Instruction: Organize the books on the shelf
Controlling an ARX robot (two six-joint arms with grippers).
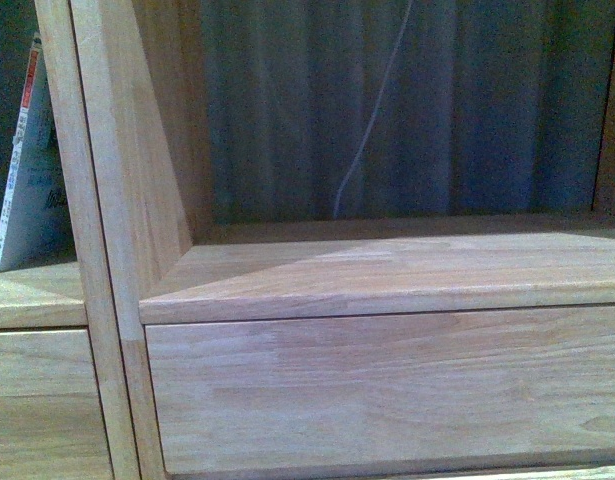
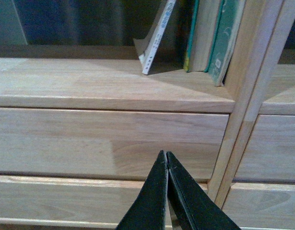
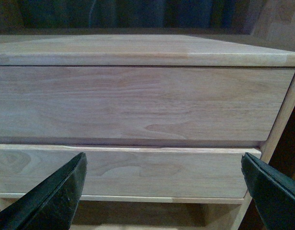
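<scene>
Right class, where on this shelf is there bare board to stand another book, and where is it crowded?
Free: the right cubby board, bare from the upright divider rightward. In the left wrist view, the left cubby board is bare up to the leaning white book. Crowded: the green-spined books packed against the divider.

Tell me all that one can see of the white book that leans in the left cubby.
The white book is thin, with a white cover, small dark print and a red mark near the top of its spine. It stands tilted on the pale wood shelf, its lower edge on the board. In the left wrist view its top slants toward the green books beside it; whether they touch is hidden. No tool holds it.
</scene>
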